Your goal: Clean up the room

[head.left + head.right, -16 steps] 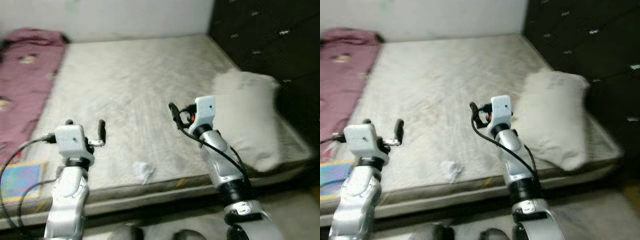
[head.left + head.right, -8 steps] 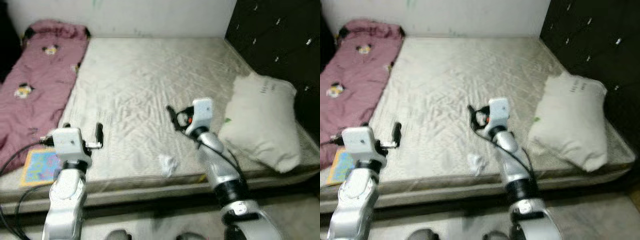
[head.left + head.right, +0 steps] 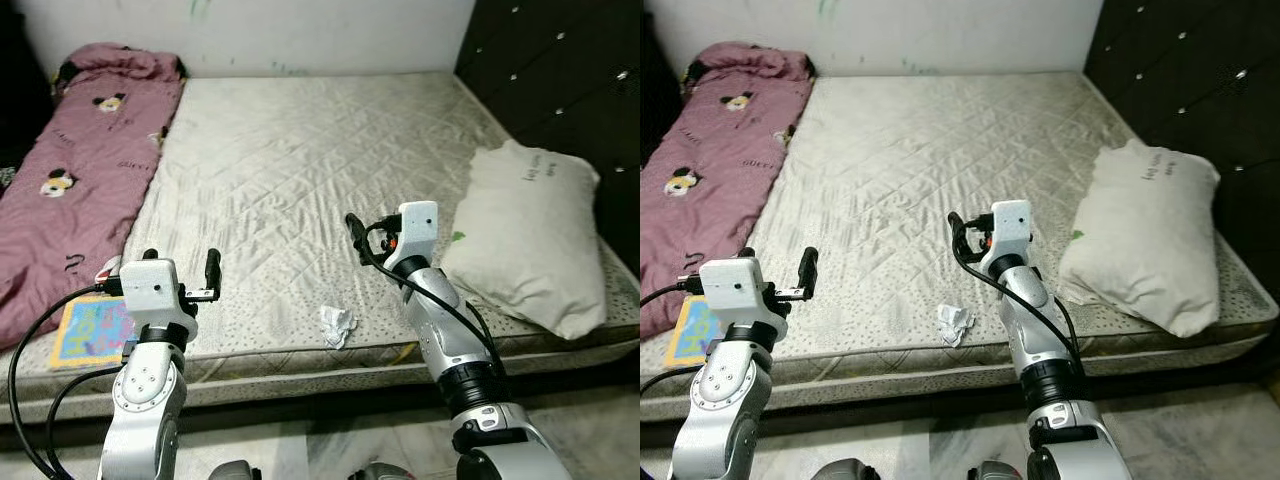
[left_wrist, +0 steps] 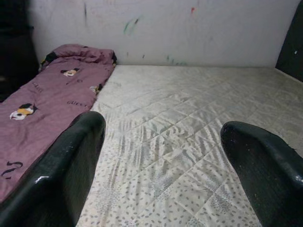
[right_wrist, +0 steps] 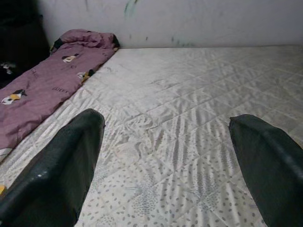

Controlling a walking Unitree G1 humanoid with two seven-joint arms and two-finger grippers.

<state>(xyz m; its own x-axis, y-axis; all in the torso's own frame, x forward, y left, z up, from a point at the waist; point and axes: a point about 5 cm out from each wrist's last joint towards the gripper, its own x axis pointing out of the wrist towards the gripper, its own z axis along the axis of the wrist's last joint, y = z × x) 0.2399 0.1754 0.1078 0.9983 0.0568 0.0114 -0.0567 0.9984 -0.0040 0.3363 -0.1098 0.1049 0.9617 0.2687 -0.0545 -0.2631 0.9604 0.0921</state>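
Maroon fabric printed with cartoon mice, a blanket [image 3: 85,170], lies along the left side of the bed [image 3: 300,130], bunched at the far end by the white wall [image 3: 300,35]. Near its front end a colourful picture book [image 3: 92,330] rests on the mattress edge, just left of the left arm.

Next comes the left claw [image 3: 178,275], held above the front left part of the mattress with its two black fingers [image 4: 66,175] spread wide and nothing between them; its wrist view looks across the quilted surface toward the blanket and the scribbled wall.

Close to the front edge, between the two arms, sits a crumpled white tissue [image 3: 337,324], lying alone on the mattress and apart from both claws.

Right of it, the right claw [image 3: 360,240] hovers above the middle of the bed, a little beyond the tissue. Its fingers [image 5: 61,175] stand wide apart and empty.

Further right a large pale pillow [image 3: 530,240] lies on the bed's right side, beside the dark tufted headboard [image 3: 560,70].
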